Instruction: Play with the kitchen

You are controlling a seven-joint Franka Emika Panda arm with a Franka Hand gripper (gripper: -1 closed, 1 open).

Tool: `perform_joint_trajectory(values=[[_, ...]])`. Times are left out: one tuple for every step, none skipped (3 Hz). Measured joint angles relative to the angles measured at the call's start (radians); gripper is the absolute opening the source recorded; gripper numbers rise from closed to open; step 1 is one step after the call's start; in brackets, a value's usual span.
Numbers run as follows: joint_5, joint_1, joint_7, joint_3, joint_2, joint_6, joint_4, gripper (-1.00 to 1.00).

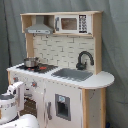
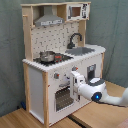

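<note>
The kitchen (image 1: 65,75) is a tall white and light-wood toy with a grey hood (image 1: 39,29), a microwave (image 1: 72,23), a small pot (image 1: 31,62) on the hob, a grey sink (image 1: 72,74) and a black faucet (image 1: 84,59). In the second exterior view the kitchen (image 2: 37,82) shows its oven door (image 2: 62,97) and knobs (image 2: 56,76) on the front. My gripper (image 2: 73,82) sits right at that front panel, just in front of the oven door and beside the cupboard door. In the first exterior view the gripper (image 1: 20,92) is at the lower left, close to the kitchen's front.
The kitchen stands on a wooden floor (image 2: 20,117) in front of a grey-green curtain (image 2: 115,30). My white arm (image 2: 100,92) reaches in from the second exterior view's right. A rounded counter end (image 1: 102,79) juts out past the sink.
</note>
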Motion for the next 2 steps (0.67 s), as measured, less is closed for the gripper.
perform_joint_trajectory(values=[[0.000, 0.000, 0.000, -0.002, 0.000, -0.002, 0.001, -1.00], [-0.008, 0.039, 0.021, 0.013, 0.003, -0.087, 0.007, -1.00]])
